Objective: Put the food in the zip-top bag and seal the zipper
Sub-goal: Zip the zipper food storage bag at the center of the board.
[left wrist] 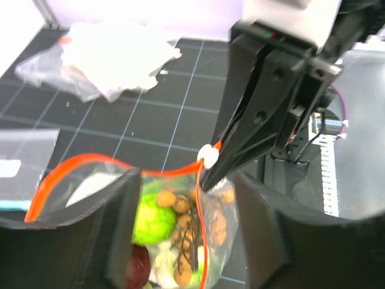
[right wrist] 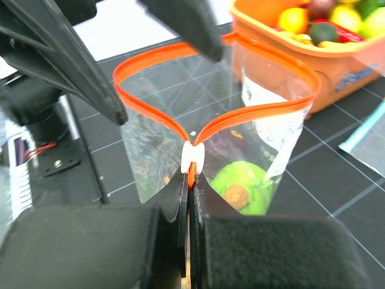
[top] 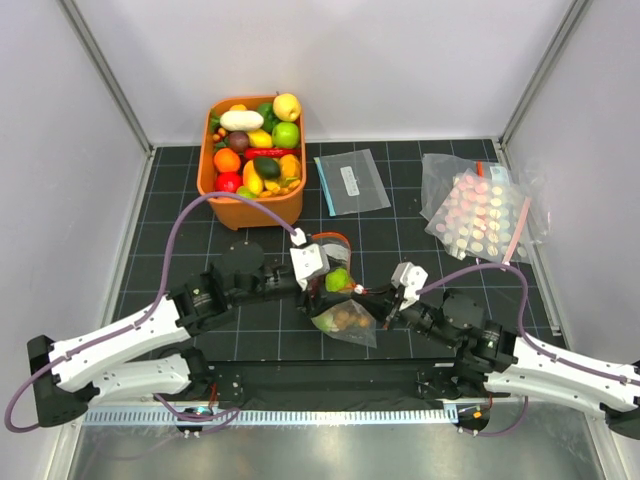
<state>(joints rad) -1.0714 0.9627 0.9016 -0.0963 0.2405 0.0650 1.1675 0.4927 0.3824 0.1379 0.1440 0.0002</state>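
We flag: right claw [right wrist: 189, 183] pinches zipper [right wrist: 150, 108] below the slider [right wrist: 192, 158], left claw [left wrist: 186, 211] spread round the zip-top bag [top: 345, 315] mid surface [top: 400, 225], so pulling could drag the loose bag, spilling food [right wrist: 240, 183].

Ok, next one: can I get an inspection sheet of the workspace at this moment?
Surface: black gridded mat.
Job's things: zip-top bag between the arms, lime and tan balls inside; zipper mostly unsealed, mouth gaping.
Clutter: orange bin of toy fruit, flat blue-edged bag, bag of pink discs.
Grippers: right gripper shut on the zipper beside its white slider; left gripper open, astride the bag.
Cables: purple cable on each arm, clear of the bag.
Surroundings: white walls, metal frame posts.
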